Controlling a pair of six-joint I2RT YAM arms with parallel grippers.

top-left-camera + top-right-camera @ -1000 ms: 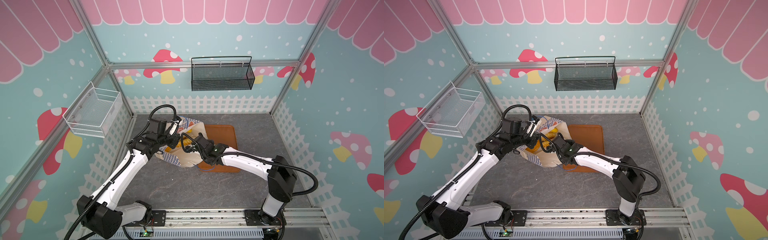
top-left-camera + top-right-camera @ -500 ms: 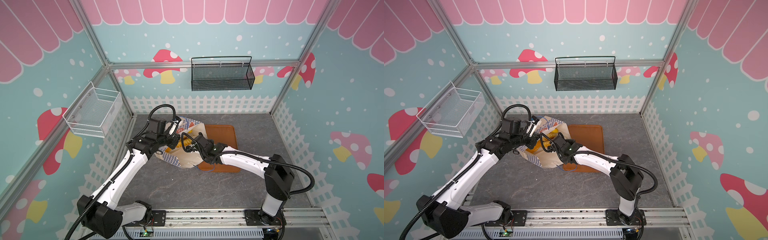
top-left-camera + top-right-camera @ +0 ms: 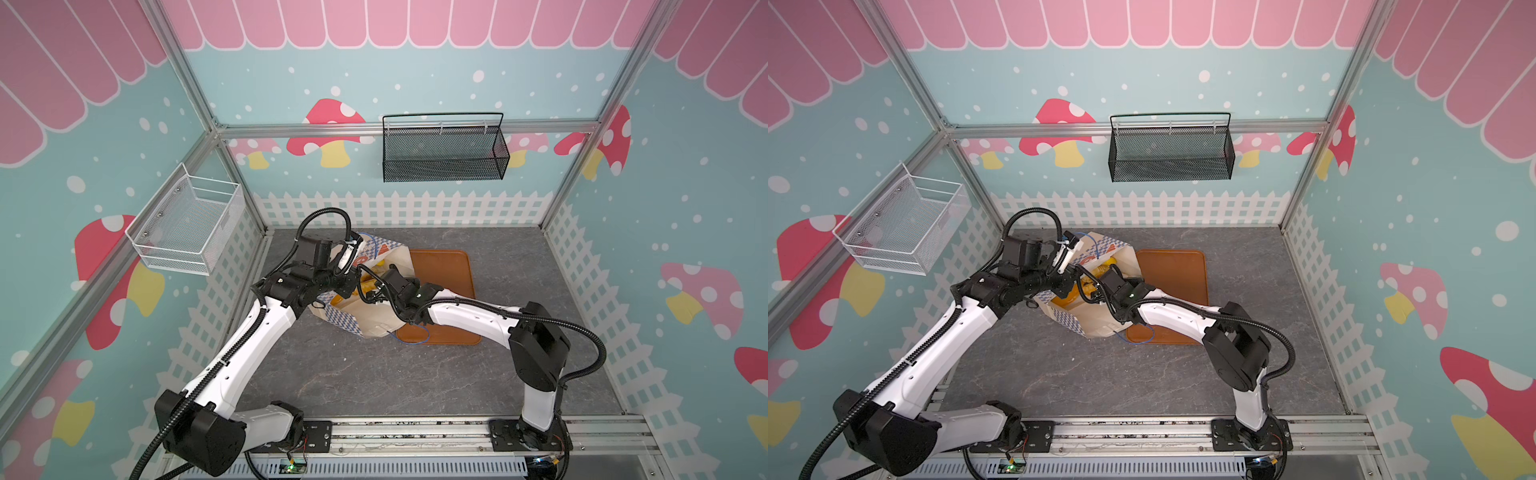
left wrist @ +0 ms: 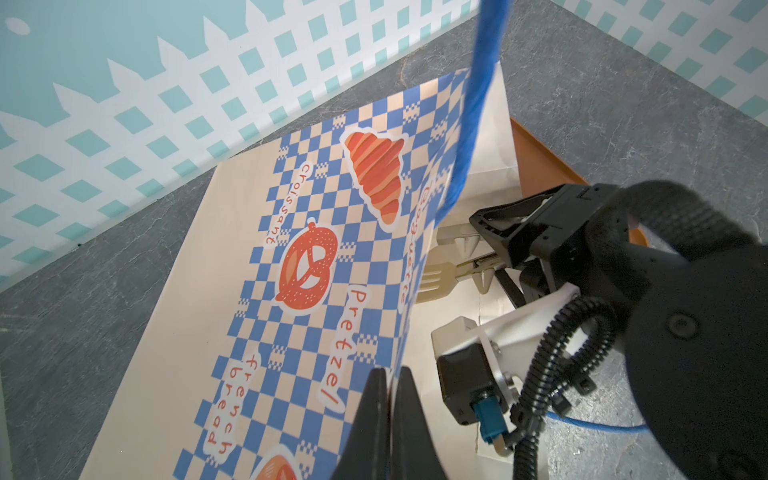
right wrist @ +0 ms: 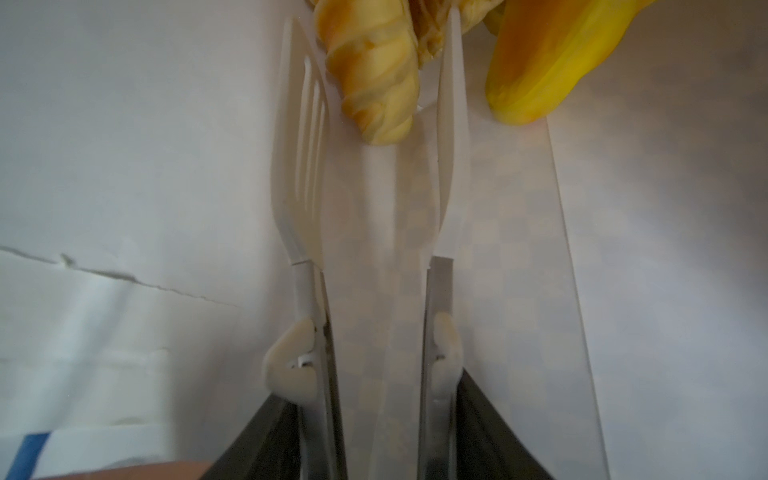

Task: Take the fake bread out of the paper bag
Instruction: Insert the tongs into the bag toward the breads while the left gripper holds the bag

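Golden fake bread (image 5: 374, 91), several pieces visible, in one paper bag (image 4: 232, 257); left gripper (image 4: 392, 376) tight on its rim, right gripper (image 5: 372, 25) spread.

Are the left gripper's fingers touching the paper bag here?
Touching. The left wrist view shows the left gripper with its fingers shut on the edge of the paper bag, pinching its checkered wall.

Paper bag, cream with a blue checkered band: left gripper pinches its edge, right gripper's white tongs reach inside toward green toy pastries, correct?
Not green: the glossy toy pastries are golden yellow, as the right wrist view shows. The rest stands.
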